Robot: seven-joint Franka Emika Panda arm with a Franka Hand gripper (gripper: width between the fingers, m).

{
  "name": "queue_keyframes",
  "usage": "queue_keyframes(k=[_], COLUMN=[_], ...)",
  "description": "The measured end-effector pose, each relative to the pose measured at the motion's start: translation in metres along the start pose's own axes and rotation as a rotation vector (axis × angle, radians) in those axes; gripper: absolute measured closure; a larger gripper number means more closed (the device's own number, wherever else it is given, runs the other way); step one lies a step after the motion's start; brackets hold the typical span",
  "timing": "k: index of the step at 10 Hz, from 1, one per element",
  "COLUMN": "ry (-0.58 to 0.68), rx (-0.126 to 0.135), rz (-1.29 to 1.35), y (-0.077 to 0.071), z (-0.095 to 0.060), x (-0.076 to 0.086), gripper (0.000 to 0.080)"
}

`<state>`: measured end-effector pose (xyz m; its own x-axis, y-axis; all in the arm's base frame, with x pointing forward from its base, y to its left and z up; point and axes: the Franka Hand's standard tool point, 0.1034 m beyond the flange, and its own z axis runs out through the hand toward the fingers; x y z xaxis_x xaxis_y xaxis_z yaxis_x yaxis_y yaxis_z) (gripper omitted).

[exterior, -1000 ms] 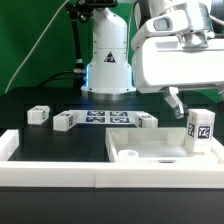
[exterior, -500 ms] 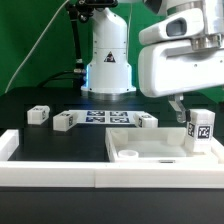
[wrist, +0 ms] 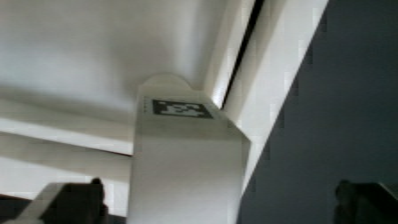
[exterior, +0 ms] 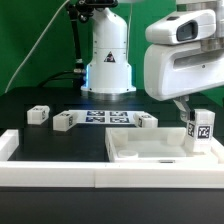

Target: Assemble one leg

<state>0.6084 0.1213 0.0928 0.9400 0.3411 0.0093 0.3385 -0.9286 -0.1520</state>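
A white leg (exterior: pixel 201 128) with a black-and-white tag stands upright on the right corner of the flat white tabletop (exterior: pixel 140 152). My gripper (exterior: pixel 189 108) hangs around the leg top. In the wrist view the leg (wrist: pixel 187 150) rises between my two dark fingertips (wrist: pixel 79 200), with gaps on both sides. The gripper (wrist: pixel 222 205) is open and holds nothing. Three more legs lie on the black table: one (exterior: pixel 38 114), a second (exterior: pixel 64 121) and a third (exterior: pixel 147 121).
The marker board (exterior: pixel 108 118) lies between the loose legs in front of the robot base (exterior: pixel 108 60). A low white wall (exterior: pixel 50 172) runs along the front, with a raised end (exterior: pixel 9 143) at the exterior view's left.
The gripper has moved toward the exterior view's right, closer to the standing leg. The leg and other parts have not moved.
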Motion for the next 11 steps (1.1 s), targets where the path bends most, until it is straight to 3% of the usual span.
queue_keyframes(k=[1, 3, 5, 9, 11], ry=[0.0, 0.035, 0.05, 0.07, 0.071], rx=[-0.001, -0.033, -0.042, -0.044, -0.045], rz=[0.013, 0.146, 0.215, 0.201, 0.189], y=[0.0, 0.0, -0.002, -0.002, -0.002], z=[0.0, 0.005, 0.013, 0.013, 0.012], x=[0.0, -0.003, -0.012, -0.008, -0.007], gripper=[0.015, 0.015, 0.015, 0.015, 0.043])
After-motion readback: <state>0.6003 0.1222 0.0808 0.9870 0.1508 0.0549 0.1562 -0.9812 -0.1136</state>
